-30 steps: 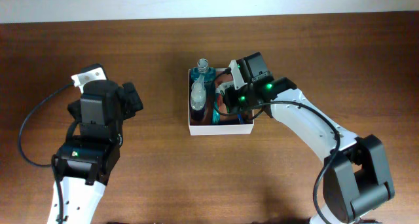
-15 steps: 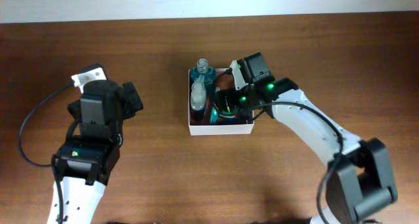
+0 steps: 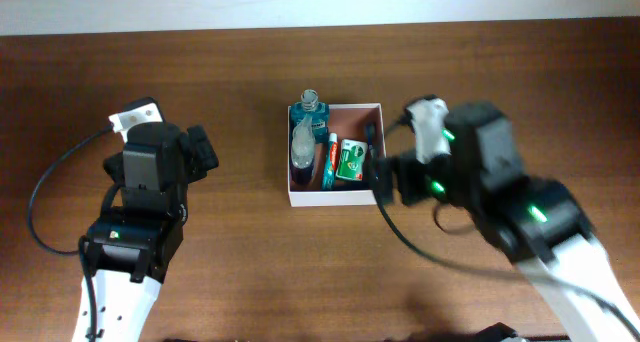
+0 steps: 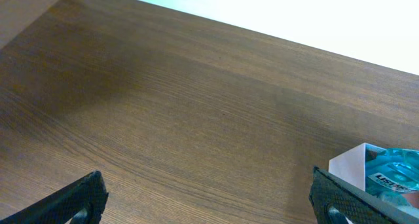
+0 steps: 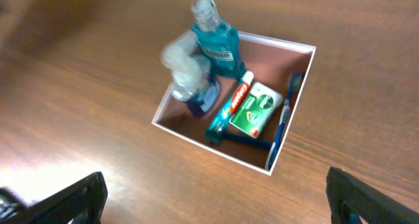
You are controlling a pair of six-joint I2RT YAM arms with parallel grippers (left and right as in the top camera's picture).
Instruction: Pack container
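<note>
Container (image 3: 335, 196) sits on the wooden surface (image 3: 230, 62) near mid-width, toward the far edge; square, white walls, pinkish-brown floor; open top.

Contents, from the right wrist view:
- teal bottle (image 5: 213, 40) upright in one corner
- clear bottle (image 5: 186, 76) just beside it, blurred
- toothpaste tube (image 5: 229, 109) lying flat, touching a green packet (image 5: 257, 109)
- blue toothbrush (image 5: 285, 119) along the wall opposite the bottles

Right pincer (image 5: 215, 188): jaws spread wide, one dark finger in each lower corner of its own view, nothing between them; it hangs above the surface, just off the container's right wall. The overhead view is motion-blurred here.

Left pincer (image 4: 209, 198): also wide open and empty, well apart from the container; only one white corner and the teal bottle show at the edge of the left wrist view.
</note>
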